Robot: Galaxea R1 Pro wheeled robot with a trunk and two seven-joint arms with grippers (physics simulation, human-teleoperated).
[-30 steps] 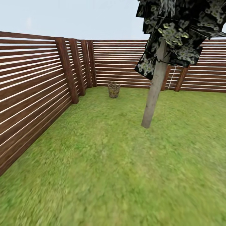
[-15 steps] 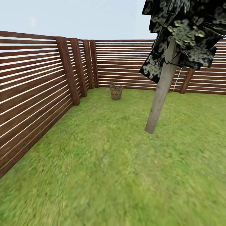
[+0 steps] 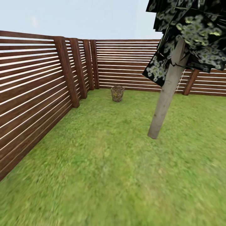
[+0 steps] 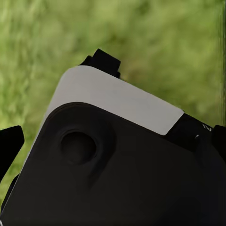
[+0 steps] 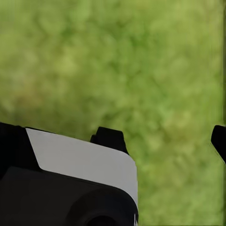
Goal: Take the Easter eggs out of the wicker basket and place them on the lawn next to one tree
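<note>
Approach phase, no eggs moved yet as far as visible.
Both claws over lawn (image 3: 103, 163); spread or pressed together, can't tell. Tree (image 3: 165, 100) mid-right, trunk long axis near vertical, leaning right toward the top. Wicker basket (image 3: 117, 93) upright far back near the fence (image 3: 34, 94) corner, mouth up; contents too small to read.

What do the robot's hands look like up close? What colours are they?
Both are mostly black. The left wrist view shows a rounded black body with a pale grey-white panel and a round dimple. The right wrist view shows a similar white panel and black fingertips.
</note>
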